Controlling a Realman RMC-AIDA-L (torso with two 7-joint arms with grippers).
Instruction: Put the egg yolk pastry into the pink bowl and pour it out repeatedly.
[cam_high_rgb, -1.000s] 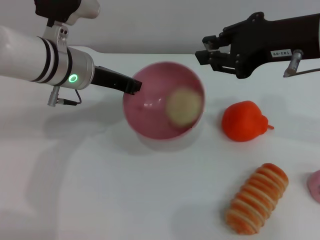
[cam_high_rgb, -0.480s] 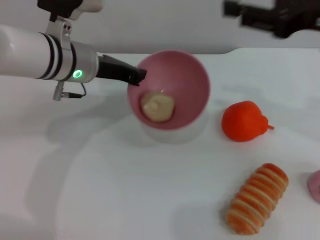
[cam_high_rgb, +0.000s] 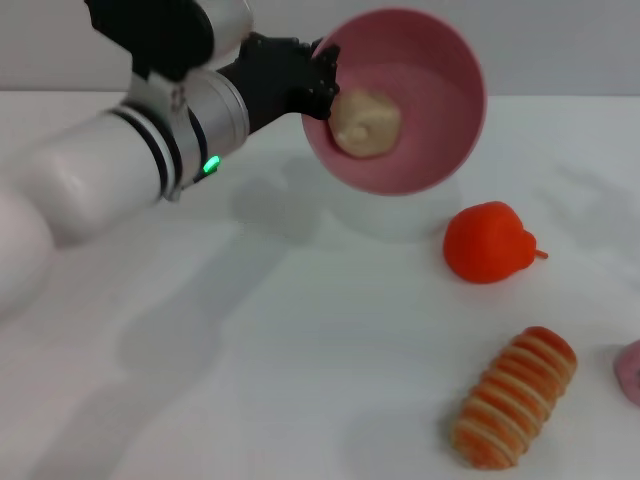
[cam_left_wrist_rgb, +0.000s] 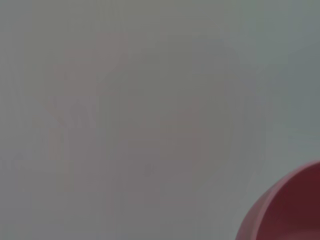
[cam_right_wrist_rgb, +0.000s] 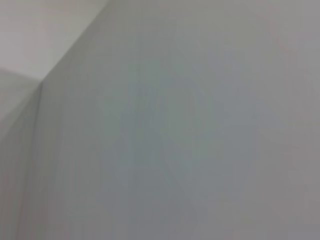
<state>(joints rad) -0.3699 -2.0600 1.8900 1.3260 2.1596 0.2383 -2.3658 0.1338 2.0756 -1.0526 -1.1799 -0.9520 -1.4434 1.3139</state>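
The pink bowl (cam_high_rgb: 420, 70) hangs in the air above the table at the back centre, tilted with its mouth facing me. My left gripper (cam_high_rgb: 322, 82) is shut on its left rim. The pale cream egg yolk pastry (cam_high_rgb: 365, 123) lies inside the bowl against the lower left wall. In the left wrist view only a curved piece of the pink bowl (cam_left_wrist_rgb: 290, 210) shows before a blank surface. My right gripper is out of view in every frame; the right wrist view shows only a plain grey wall.
A red-orange pear-like fruit (cam_high_rgb: 490, 243) lies on the white table (cam_high_rgb: 250, 380) right of centre, just below the bowl. An orange-and-cream striped roll (cam_high_rgb: 515, 397) lies at the front right. A pink object (cam_high_rgb: 630, 370) peeks in at the right edge.
The left arm lifted the bowl further up and to the right, with the pastry inside. The right arm rose and left the head view.
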